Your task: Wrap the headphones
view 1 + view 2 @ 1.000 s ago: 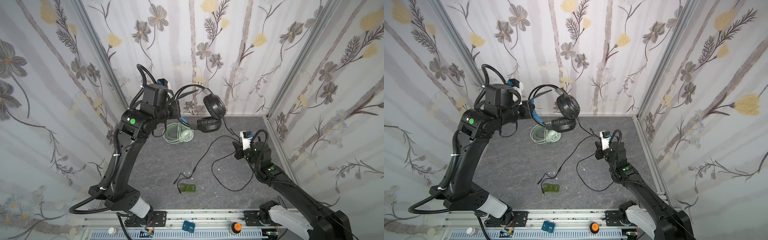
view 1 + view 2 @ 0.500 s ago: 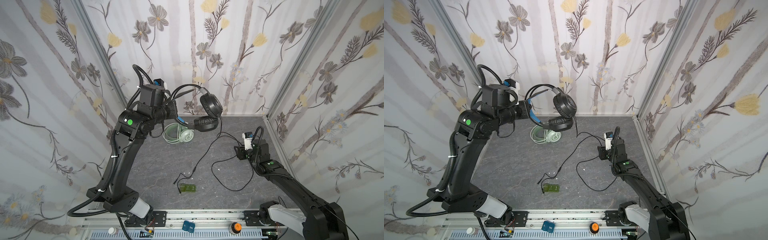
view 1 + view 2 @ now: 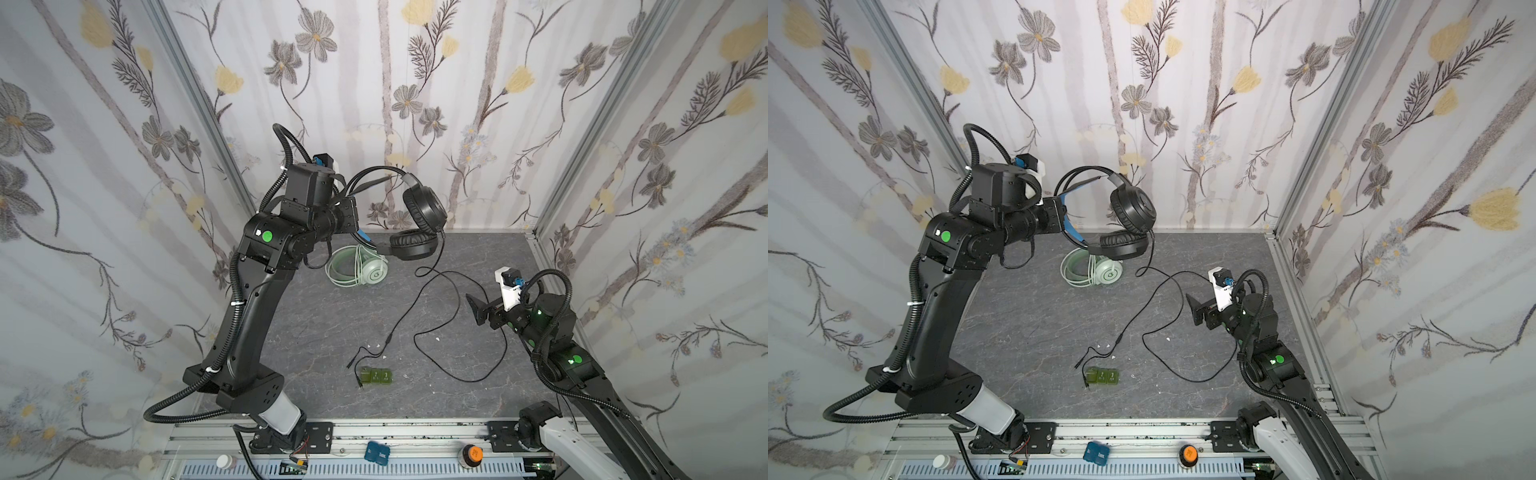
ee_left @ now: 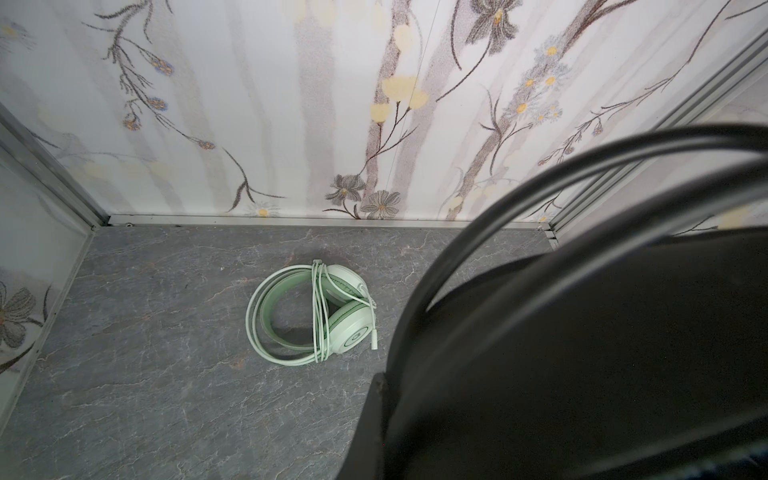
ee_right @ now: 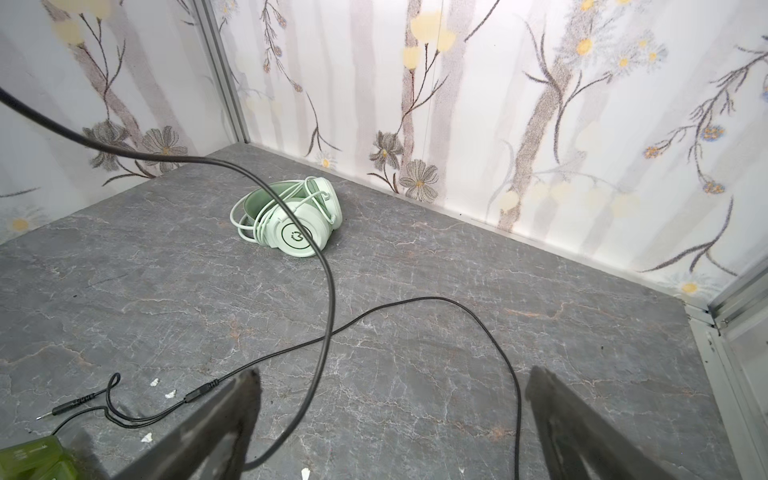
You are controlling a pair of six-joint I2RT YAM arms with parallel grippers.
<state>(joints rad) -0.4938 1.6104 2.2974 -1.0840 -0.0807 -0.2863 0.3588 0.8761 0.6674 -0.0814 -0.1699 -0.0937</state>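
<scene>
In both top views, we see the left gripper [image 3: 356, 222] shut tight on the band of the black headphones [image 3: 419, 216]. It holds them up in the air near the back wall. Their black cable [image 3: 436, 309] hangs down and lies in loose loops on the gray table [image 3: 316, 324]. The mint green headphones [image 3: 359, 270] lie on the table below, with their white cable [image 3: 1090, 270] wound around them. The right gripper [image 3: 480, 313] is wide open and holds nothing. Small green blocks [image 3: 376, 376] sit near the front.

In the left wrist view, we see the mint green headphones [image 4: 311, 316] lying near the back wall. We cannot see the jaws here.

In the right wrist view, the right gripper [image 5: 392, 374] has its two fingers far apart with nothing between them. The black cable [image 5: 328, 291] crosses the table in front.
</scene>
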